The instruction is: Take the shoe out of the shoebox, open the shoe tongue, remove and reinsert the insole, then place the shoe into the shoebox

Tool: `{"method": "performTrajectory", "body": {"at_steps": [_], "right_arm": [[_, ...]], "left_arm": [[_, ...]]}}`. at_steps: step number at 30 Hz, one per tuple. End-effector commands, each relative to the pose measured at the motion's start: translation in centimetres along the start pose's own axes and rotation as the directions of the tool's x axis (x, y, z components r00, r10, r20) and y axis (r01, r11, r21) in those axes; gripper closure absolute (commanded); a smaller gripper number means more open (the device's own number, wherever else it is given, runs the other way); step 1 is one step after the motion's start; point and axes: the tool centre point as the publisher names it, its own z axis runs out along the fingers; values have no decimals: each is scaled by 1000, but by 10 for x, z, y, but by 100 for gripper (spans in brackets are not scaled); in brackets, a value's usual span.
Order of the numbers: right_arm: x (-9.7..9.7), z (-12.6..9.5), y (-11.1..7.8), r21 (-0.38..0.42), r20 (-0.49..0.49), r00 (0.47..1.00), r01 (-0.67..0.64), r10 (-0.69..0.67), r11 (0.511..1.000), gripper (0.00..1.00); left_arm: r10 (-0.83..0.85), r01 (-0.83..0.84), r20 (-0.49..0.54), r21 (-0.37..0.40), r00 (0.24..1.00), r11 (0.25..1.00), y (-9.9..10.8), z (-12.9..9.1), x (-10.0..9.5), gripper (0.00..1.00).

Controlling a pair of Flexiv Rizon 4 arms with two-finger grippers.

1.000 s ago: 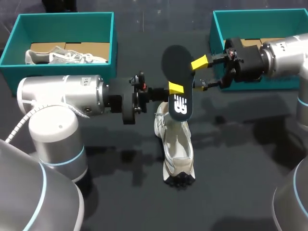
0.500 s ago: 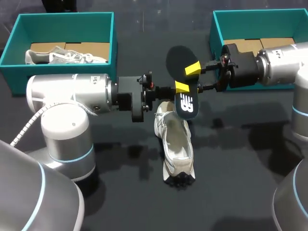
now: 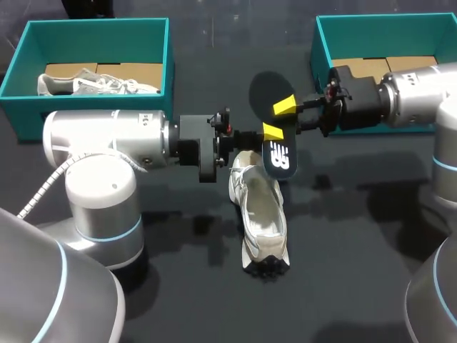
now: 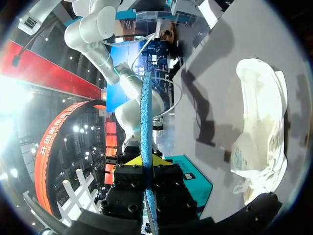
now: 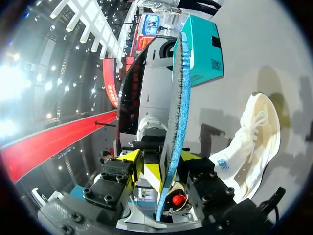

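A black insole (image 3: 265, 95) is held roughly flat in the air above the white shoe (image 3: 261, 214), which lies on the dark table with its toe towards the back. My left gripper (image 3: 243, 136) comes in from the left and is shut on the insole's near part; its wrist view shows the insole (image 4: 145, 112) edge-on between its fingers (image 4: 144, 160), with the shoe (image 4: 264, 127) beside it. My right gripper (image 3: 278, 118) reaches in from the right with one yellow tip on each side of the insole (image 5: 178, 88). In its wrist view a gap shows at both fingers (image 5: 161, 157). The shoe (image 5: 249, 142) lies below.
A teal shoebox (image 3: 96, 25) at the back left holds a second white shoe (image 3: 93, 82). Another teal shoebox (image 3: 385, 21) stands at the back right, behind my right arm. Bare dark table lies in front of and beside the shoe.
My right gripper has come in towards the insole and its fingers have narrowed around it. My left arm has shifted the insole slightly to the right, keeping its grip.
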Motion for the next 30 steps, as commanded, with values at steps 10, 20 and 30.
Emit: {"method": "performTrajectory", "body": {"at_steps": [10, 20, 30], "right_arm": [[-8, 1, 5, 1, -17, 1000, -15, 15, 1000, 76], [-9, 1, 5, 0, -23, 1000, -19, 19, 1000, 100], [-10, 2, 9, 7, -31, 999, -19, 19, 1000, 100]], "left_arm": [[6, -6, -3, -7, 1000, 1000, 0, 3, 2, 100], [11, -11, -1, -19, 1000, 1000, 1, 4, 2, 100], [-8, 8, 6, -25, 1000, 1000, 0, -2, -1, 20]]}}
